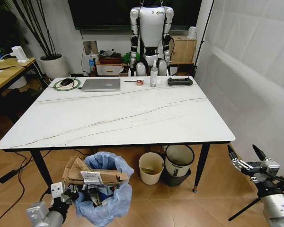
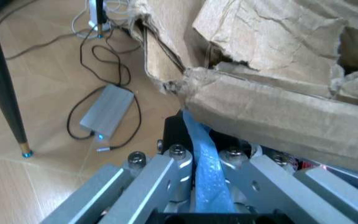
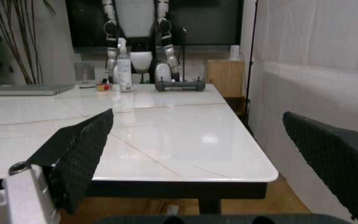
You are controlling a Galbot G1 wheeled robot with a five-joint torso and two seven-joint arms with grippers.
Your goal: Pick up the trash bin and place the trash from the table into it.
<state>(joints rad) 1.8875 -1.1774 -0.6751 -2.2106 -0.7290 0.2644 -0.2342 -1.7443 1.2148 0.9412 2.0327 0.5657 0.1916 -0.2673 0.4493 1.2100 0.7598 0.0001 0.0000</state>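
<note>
The white marble-look worktop (image 1: 118, 118) fills the middle of the head view, standing on black legs. Its near and middle surface is bare; along the far edge lie a grey laptop (image 1: 101, 84), a green cable coil (image 1: 66, 84), a roll of tape (image 1: 139, 82), a clear spray bottle (image 1: 154, 74) and a black controller (image 1: 180, 81). Behind the worktop stands a white humanoid robot (image 1: 151, 33).

On the wooden floor under the near edge sits the trash bin (image 1: 106, 189), lined with a crinkly light-blue bag that puffs over its rim. Torn brown cardboard (image 1: 92, 173) is stuffed into its mouth and sticks out toward the robot's left, with a printed label on it. To the right of it, well apart, stand a cream bucket (image 1: 151, 168) and a dark bin with a white liner (image 1: 179, 163).

The left gripper (image 1: 61, 193) is low at the bin's left side, touching the bag. In the left wrist view its fingers (image 2: 166, 170) are pressed together on a fold of the blue bag (image 2: 207, 172), just below the cardboard (image 2: 278, 93); a grey power adapter (image 2: 106, 112) lies on the floor beyond.

The right gripper (image 1: 247, 159) hangs off to the right of the worktop, above its level, its fingers (image 3: 79, 154) spread wide and holding nothing.
</note>
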